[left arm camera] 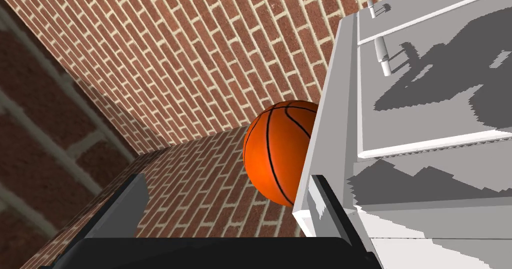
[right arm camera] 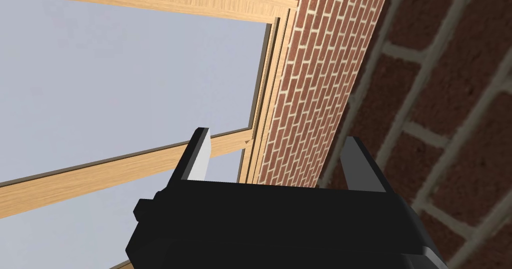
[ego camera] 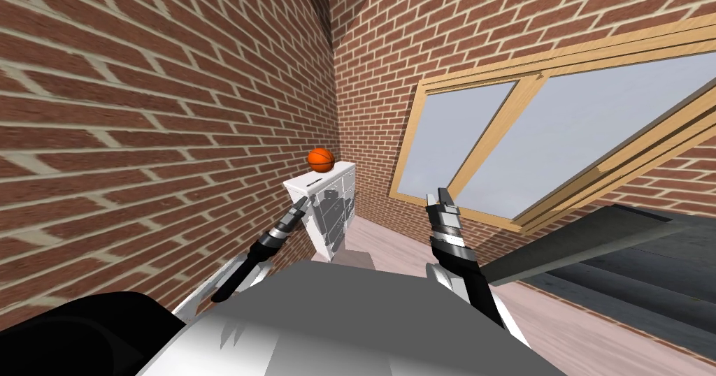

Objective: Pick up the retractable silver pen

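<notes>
A white chest of drawers (ego camera: 328,207) stands in the brick corner with an orange basketball (ego camera: 320,158) on its top. Just in front of the ball lies a thin dark sliver (ego camera: 314,181), too small to identify. My left gripper (ego camera: 303,201) is raised by the chest's near top corner. In the left wrist view it (left arm camera: 226,181) is open and holds nothing, with the basketball (left arm camera: 275,151) beyond it and the chest's drawer fronts (left arm camera: 430,106) beside one finger. My right gripper (ego camera: 436,196) is held up toward the window, open (right arm camera: 276,136) and holding nothing.
Brick walls close in on the left and behind the chest. A large wood-framed window (ego camera: 559,127) fills the right wall. A dark grey flat-topped piece of furniture (ego camera: 615,253) stands at the right. Pale floor (ego camera: 391,242) runs between it and the chest.
</notes>
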